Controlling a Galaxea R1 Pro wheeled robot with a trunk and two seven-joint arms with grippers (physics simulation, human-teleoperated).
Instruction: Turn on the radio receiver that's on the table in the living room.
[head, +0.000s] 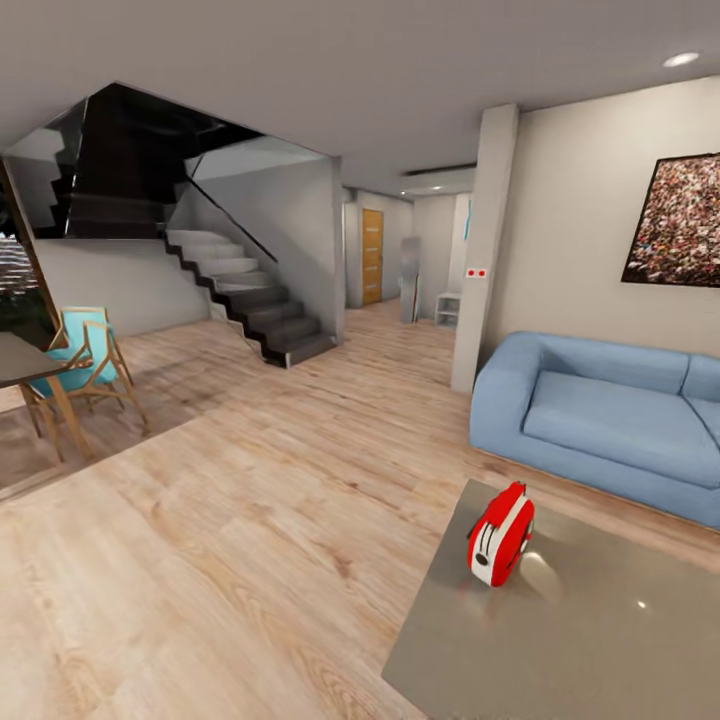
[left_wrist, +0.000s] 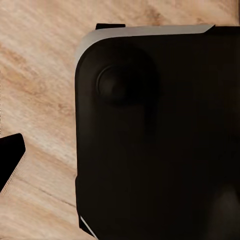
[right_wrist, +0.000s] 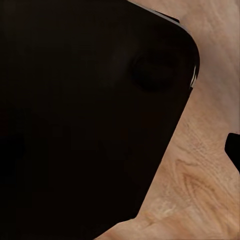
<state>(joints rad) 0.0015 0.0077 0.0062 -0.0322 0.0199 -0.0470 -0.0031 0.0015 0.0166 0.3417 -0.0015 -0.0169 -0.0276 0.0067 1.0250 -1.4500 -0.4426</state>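
Note:
The small red radio receiver (head: 500, 535) with white stripes stands upright on the far left corner of the low glossy grey table (head: 600, 640), at the lower right of the head view. Its narrow side faces me. In the left wrist view a dark fingertip (left_wrist: 11, 159) pokes in at the frame edge over the wooden floor, beside the robot's black base (left_wrist: 160, 140). The right wrist view has another dark fingertip (right_wrist: 233, 150) at its edge, beside the same black base (right_wrist: 85, 115). Neither wrist view lets me read how the jaws stand.
A blue sofa (head: 610, 415) stands behind the table against the right wall. A white pillar (head: 483, 250) rises left of it. A dark dining table (head: 20, 360) with a wooden chair (head: 85, 360) is at the far left. Stairs (head: 250, 290) climb at the back. Wooden floor (head: 250, 520) stretches between.

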